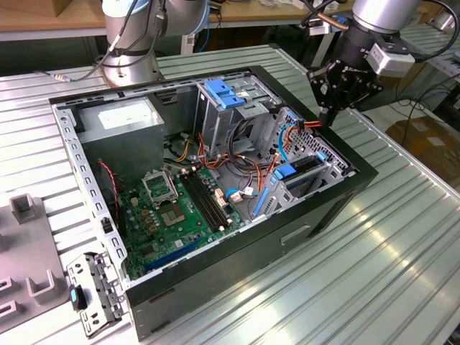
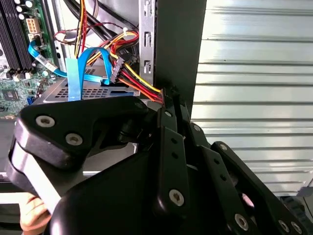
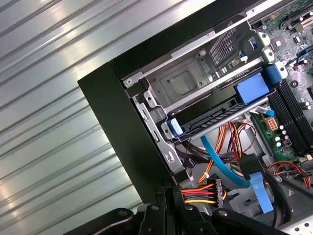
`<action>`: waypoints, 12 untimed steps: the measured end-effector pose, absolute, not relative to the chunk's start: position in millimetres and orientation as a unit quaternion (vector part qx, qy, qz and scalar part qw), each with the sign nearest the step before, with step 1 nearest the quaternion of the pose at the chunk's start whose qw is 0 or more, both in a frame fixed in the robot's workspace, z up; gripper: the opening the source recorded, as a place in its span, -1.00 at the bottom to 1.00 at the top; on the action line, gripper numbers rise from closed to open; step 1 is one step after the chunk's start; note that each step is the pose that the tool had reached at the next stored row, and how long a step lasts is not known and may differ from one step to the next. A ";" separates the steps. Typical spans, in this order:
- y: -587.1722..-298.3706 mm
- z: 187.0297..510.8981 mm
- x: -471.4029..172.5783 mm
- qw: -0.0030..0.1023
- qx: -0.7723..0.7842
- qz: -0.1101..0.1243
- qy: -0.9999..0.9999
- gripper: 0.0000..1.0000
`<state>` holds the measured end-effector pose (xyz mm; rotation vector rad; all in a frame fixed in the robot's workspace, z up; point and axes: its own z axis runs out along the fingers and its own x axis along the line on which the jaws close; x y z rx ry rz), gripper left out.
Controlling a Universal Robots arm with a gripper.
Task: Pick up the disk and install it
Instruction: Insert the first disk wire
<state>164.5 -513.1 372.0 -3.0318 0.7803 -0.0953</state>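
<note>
Looks like a robotics lab, folks! A robot arm base (image 1: 129,68) stands on a ribbed metal table (image 1: 388,277), an open computer case (image 1: 237,251) beside it. Wooden benches (image 1: 36,18) and cables behind.

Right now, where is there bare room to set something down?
Bare room: the ribbed silver metal table on the exterior view's right of the open black computer case. Crowded: inside the case, among orange and red cables, and beside the black gripper.
</note>
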 end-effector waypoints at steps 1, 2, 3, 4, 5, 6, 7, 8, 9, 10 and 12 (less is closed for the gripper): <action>-513.1 372.0 163.9 0.005 -0.968 -0.030 0.249 -0.67; -513.1 372.0 163.5 0.005 -0.968 -0.030 0.250 -0.67; -513.1 372.0 163.2 0.005 -0.967 -0.030 0.252 -0.67; -513.1 372.0 163.1 0.005 -0.966 -0.031 0.258 -0.67; -513.1 372.0 163.1 0.004 -0.964 -0.030 0.263 -0.67; -513.1 372.0 163.0 0.004 -0.963 -0.031 0.269 -0.67; -513.0 372.1 162.1 0.004 -0.962 -0.031 0.272 -0.67; -513.1 372.0 159.7 0.004 -0.962 -0.031 0.272 -0.67; -513.1 372.0 158.3 0.004 -0.962 -0.031 0.272 -0.67; -513.1 372.0 157.2 0.004 -0.962 -0.031 0.272 -0.67; -513.2 372.0 154.7 0.004 -0.961 -0.031 0.273 -0.67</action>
